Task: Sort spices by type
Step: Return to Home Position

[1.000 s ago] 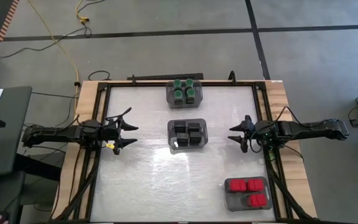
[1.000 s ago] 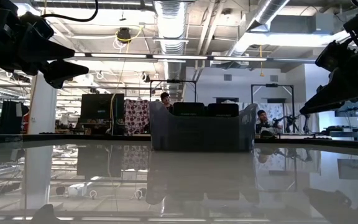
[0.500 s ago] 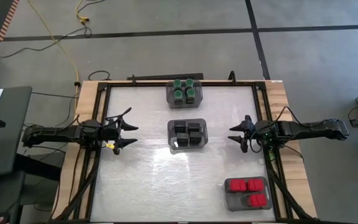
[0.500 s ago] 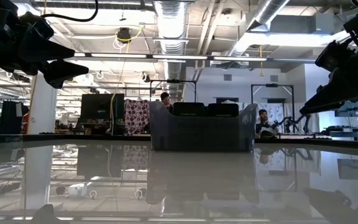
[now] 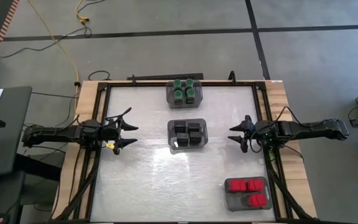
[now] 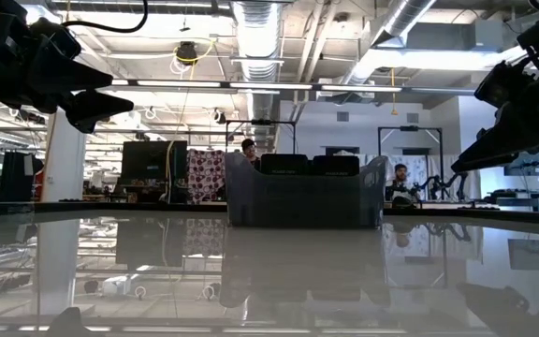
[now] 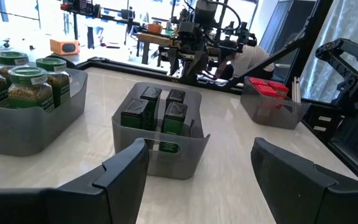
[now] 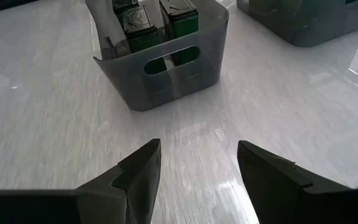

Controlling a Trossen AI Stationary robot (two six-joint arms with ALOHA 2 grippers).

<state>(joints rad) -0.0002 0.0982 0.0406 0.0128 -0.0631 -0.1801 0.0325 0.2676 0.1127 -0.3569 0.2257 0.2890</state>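
The spices stand sorted in three translucent grey bins. Green-capped jars (image 5: pixel 184 91) fill the bin at the table's far edge. Black-capped jars (image 5: pixel 188 131) fill the middle bin (image 7: pixel 157 140). Red-capped jars (image 5: pixel 248 192) lie in the bin at the near right. My left gripper (image 5: pixel 129 134) hangs open at the table's left edge, level, facing the middle bin. My right gripper (image 5: pixel 236 137) hangs open at the right edge, tipped slightly down toward the same bin (image 8: pixel 160 65). Nothing sits between either pair of fingers.
A dark frame rail (image 5: pixel 263 118) runs along the table's sides and far edge. Bare white tabletop (image 5: pixel 154 180) spreads between the bins and both grippers. In the low view a person (image 6: pixel 249 150) shows in the room beyond the table.
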